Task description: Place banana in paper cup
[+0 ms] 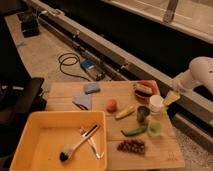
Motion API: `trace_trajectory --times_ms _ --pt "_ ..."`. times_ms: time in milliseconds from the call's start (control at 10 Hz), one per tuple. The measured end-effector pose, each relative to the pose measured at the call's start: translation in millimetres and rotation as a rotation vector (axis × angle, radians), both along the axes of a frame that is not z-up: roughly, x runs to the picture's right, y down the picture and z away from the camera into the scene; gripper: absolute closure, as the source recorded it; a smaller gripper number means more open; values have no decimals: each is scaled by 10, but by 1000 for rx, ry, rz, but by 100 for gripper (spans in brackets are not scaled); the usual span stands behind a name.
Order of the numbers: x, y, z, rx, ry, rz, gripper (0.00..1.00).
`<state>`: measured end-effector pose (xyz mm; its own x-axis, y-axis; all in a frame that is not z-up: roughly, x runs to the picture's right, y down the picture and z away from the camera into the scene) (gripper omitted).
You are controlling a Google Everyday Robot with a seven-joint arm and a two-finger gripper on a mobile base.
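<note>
The banana (125, 112) is small and pale yellow. It lies on the wooden table (65, 92) between the round orange fruit (112, 105) and the dark metallic cup (143, 114). The white paper cup (156, 103) stands upright just behind and to the right of the metallic cup. My gripper (171, 97) hangs from the white arm (200, 72) that comes in from the right. It is high above the table, up and to the right of the paper cup, and well away from the banana.
A translucent light-green cup (155, 129), a long green pepper (134, 131) and dark grapes (131, 146) lie at the front right. A red bowl (145, 90) is at the back, with a blue sponge (91, 88) and a blue cloth (82, 101) at the left. A yellow tray (30, 130) holds a brush and utensils.
</note>
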<state>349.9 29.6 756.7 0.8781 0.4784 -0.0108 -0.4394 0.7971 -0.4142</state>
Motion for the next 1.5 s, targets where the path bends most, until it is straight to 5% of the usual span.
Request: trace_trajectory --times_ms 1300,1500 --pt "-2 2 1 0 0 -1 22" --pt "-32 -48 -33 6 6 -37 22"
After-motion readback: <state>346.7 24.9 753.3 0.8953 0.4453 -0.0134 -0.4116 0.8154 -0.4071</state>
